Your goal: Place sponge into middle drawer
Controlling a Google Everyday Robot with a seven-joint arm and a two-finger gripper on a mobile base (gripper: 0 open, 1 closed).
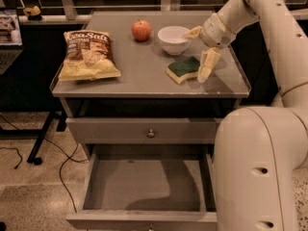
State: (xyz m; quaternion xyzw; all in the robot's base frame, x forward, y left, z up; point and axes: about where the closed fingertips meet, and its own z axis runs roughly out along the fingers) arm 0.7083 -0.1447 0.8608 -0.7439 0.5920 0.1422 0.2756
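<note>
The robot's hand (194,56) hangs low over the table (120,78) with its two fingers spread wide apart and nothing held. One finger reaches toward the bowl (173,38) just behind it. The other points down at the right end of the sponge (182,68), close enough that contact cannot be ruled out. The sponge lies flat, green face up, directly below and slightly left of the hand, its long axis running roughly left to right across the gap between the fingers. The hand likely needs to drop and close across the sponge's short side. The middle drawer (144,184) stands pulled out and bare well below and in front of the hand, under a closed drawer front (151,129).
</note>
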